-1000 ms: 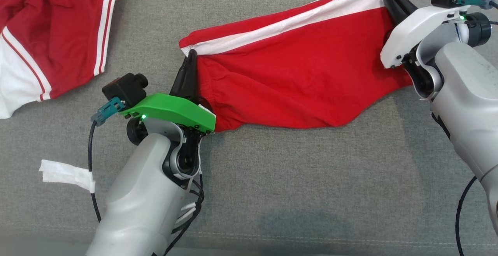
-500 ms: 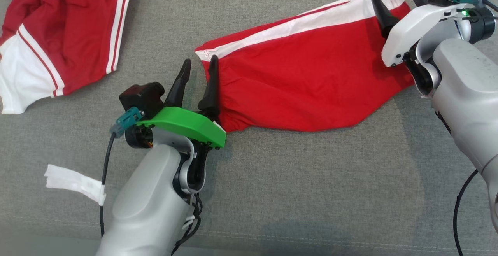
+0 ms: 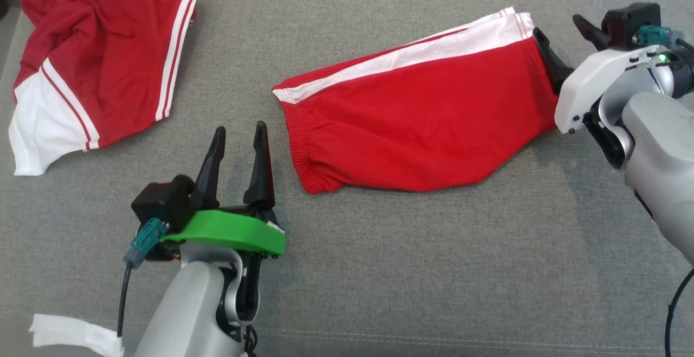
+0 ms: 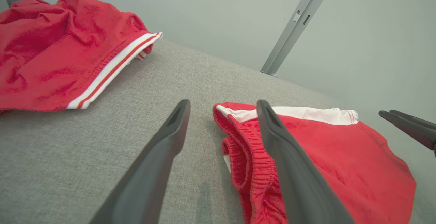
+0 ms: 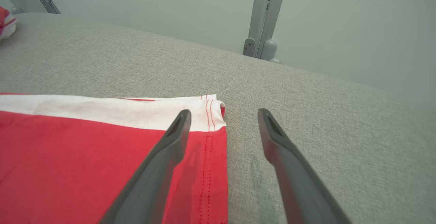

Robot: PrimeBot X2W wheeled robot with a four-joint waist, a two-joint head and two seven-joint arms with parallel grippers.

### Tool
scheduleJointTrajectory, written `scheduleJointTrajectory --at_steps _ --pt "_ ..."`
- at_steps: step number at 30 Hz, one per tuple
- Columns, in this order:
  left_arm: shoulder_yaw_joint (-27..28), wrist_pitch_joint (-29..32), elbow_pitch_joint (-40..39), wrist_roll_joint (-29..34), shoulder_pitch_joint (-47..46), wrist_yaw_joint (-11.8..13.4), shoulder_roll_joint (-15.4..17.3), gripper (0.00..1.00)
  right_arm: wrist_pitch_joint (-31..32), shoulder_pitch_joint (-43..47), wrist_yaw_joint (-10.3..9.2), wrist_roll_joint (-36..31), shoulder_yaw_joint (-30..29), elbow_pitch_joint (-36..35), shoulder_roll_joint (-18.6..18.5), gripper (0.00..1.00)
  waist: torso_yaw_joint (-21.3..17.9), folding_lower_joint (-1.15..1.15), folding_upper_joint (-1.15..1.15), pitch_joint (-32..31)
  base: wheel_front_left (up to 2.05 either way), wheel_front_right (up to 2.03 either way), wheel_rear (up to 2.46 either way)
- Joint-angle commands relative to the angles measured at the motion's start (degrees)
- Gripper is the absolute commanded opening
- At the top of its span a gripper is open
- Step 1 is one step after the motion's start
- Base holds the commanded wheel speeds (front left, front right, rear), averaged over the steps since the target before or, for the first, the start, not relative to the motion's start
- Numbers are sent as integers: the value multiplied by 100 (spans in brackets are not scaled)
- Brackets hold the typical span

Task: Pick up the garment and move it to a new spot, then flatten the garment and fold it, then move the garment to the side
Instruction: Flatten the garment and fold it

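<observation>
Head view: looking steeply down from above both arms, taking in the left gripper (image 3: 240,127), the right gripper (image 3: 557,25) and the garment (image 3: 412,123) between them.
Left wrist view: riding low and close, facing along its fingers, waistband end by the right fingertip.
Right wrist view: riding low, facing the hem corner beside its left fingertip.
Shared: all three are showing the garment; the left wrist view is also catching the right gripper's tips.

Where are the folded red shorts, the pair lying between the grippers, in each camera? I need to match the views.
Head view: shorts, centre right.
Left wrist view: shorts, lower right.
Right wrist view: shorts, lower left.
Shared landmark: white stripe along the shorts' far edge.
</observation>
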Motion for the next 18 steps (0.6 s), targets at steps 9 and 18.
scheduleJointTrajectory --at_steps 9,18 --pt "498 -4 -648 200 849 107 88 100 516 582 -3 743 235 -49 -130 100 58 0 56 -246 0 0 0" --pt "577 -4 -792 239 941 100 59 100 1009 606 -3 1101 238 381 47 100 281 0 56 -187 0 0 0"
